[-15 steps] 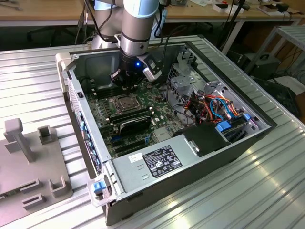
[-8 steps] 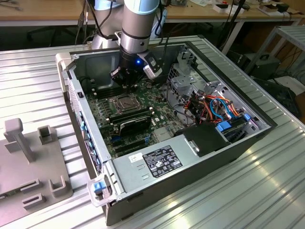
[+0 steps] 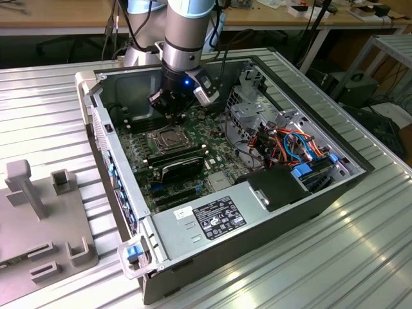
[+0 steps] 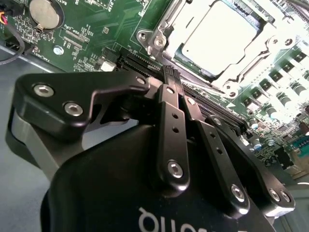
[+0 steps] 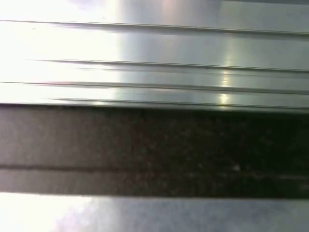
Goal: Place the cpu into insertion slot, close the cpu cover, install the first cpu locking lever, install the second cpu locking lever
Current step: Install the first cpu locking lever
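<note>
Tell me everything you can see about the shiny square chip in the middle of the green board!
The cpu is a flat square chip with a pale, silvery metal top that glares under the light. It lies flat in its socket on the green motherboard. The cpu cover, a grey metal frame, is down around it, so the chip's top shows through the window. In the exterior view it sits inside the open computer case, just below the gripper, which does not touch it.

Gripper (image 4: 170,72) fingertips masked by own black linkage in second wrist view; fingers closed. Cpu cover (image 4: 251,46) cut off at frame edge. Locking lever positions too small to judge in exterior view.
</note>
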Tool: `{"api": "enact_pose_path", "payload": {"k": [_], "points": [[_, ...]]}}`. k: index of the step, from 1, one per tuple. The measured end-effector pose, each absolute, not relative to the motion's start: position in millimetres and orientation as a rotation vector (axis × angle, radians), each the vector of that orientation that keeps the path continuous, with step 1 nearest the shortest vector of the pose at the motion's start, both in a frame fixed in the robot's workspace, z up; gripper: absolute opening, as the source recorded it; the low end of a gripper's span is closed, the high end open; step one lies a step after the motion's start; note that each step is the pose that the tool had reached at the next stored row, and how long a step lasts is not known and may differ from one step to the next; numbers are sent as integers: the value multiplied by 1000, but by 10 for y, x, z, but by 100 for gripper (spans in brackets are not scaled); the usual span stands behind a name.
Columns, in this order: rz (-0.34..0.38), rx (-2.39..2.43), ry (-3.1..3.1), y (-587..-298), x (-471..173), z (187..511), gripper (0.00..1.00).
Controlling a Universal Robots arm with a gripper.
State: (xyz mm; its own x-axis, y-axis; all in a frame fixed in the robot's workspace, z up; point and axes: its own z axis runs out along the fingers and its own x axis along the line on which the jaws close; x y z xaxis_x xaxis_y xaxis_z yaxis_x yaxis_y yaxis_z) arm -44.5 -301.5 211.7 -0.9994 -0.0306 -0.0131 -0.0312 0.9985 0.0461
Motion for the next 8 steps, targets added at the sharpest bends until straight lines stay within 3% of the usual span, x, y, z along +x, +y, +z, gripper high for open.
{"api": "enact_pose_path", "payload": {"k": [8], "points": [[72,-48,3128,-3061,-445,2112,11]]}}
